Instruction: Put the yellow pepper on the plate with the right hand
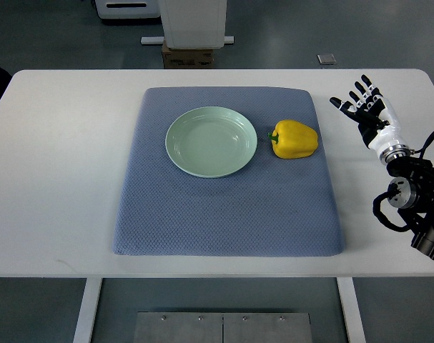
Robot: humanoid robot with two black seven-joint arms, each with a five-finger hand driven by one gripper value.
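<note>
Glossy yellow bell pepper (295, 139): lay on its side on the quilted grey-blue cloth mat (224, 207), long axis across the picture, green stem pointing at the pale green round ceramic plate (211, 141) just beside it. Right hand (365, 105): off the mat's right edge, fingers spread, apparently holding nothing; pepper lay to its left. Left arm: not seen.
</note>
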